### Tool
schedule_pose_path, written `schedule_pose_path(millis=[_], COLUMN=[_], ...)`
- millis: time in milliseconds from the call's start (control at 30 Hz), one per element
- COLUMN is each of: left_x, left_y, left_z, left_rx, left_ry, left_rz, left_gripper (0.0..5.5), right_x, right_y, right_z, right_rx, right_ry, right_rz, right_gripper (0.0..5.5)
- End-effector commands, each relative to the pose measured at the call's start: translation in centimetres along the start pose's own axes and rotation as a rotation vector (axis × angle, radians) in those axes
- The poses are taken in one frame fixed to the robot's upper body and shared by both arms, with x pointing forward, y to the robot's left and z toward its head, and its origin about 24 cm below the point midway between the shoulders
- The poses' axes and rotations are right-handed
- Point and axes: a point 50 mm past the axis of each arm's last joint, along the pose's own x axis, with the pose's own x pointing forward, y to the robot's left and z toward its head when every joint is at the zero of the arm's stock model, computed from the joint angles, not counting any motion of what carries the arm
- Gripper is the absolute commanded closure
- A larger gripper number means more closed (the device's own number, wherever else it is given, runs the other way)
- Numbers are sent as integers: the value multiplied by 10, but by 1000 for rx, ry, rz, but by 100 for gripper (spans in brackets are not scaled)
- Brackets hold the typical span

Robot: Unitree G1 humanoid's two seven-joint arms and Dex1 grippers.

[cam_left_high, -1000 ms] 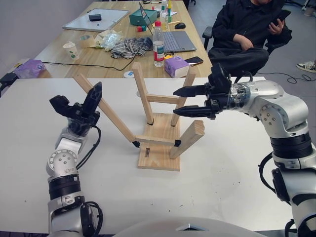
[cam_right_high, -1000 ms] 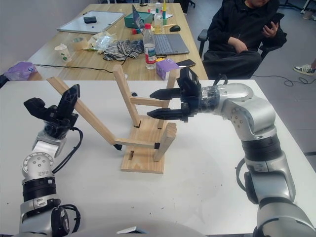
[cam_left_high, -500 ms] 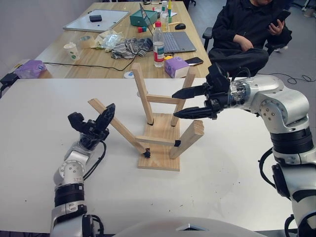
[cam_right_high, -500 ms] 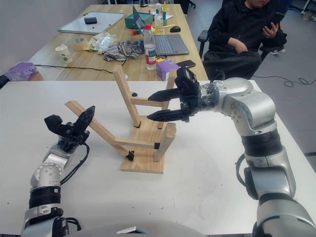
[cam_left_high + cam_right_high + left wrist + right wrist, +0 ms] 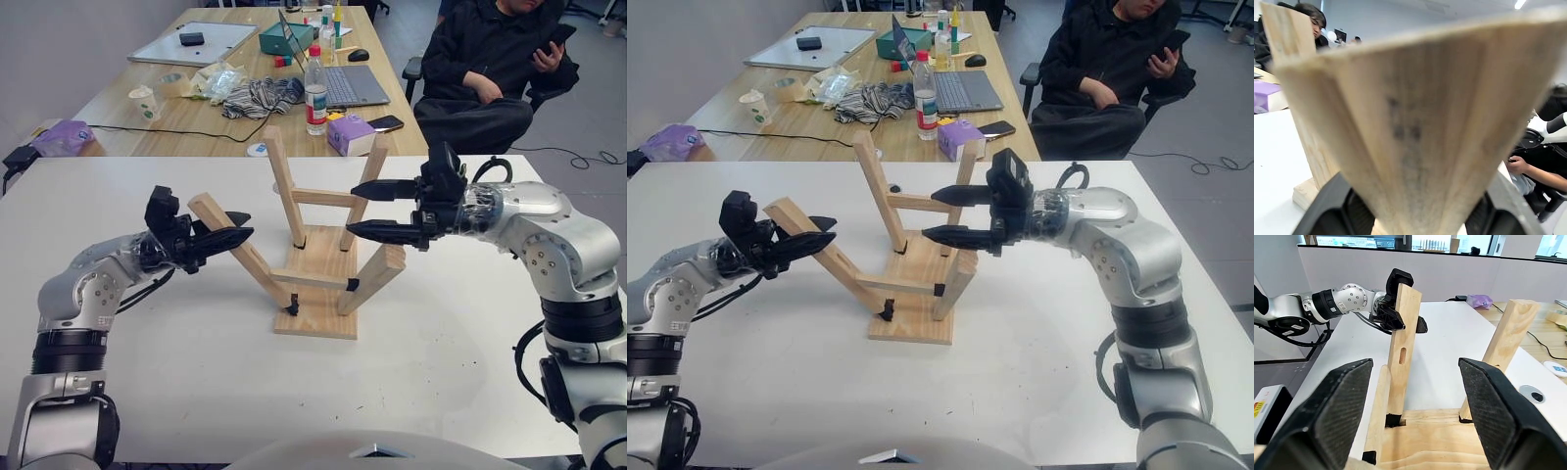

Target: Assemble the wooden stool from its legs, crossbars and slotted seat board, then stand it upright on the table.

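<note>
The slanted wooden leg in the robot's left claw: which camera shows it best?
The left eye view: the slanted leg shows whole, from the left gripper down to the seat board. The right eye view shows the same. The left wrist view gives a close-up of its face; the right wrist view, its slotted side.

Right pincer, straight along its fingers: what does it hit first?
Probably the slotted leg that the left pincer holds; the right pincer, open, may graze the rear leg sooner on its far side. Depth unclear.
</note>
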Motion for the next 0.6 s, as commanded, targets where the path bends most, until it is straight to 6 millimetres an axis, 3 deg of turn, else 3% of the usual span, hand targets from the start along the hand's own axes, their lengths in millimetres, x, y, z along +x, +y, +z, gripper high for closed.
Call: schedule_pose_path(millis=[33, 333, 467, 600], left_x=[2, 12, 11, 10], left_y=[9, 13, 13, 13], left_z=[-8, 14, 13, 8], left_rx=[46, 111, 122, 123], left_ry=[121, 9, 36, 63], left_rz=[101, 86, 68, 68], left_gripper=[347, 347, 347, 347], right_x=[8, 8, 6, -5], right_y=[7, 8, -9, -17], right_z=[-10, -8, 23, 58], right_rx=[40, 47, 110, 312], right_ry=[2, 4, -174, -347], right_rz=[30, 62, -3, 40], right_gripper=[226, 226, 226, 226])
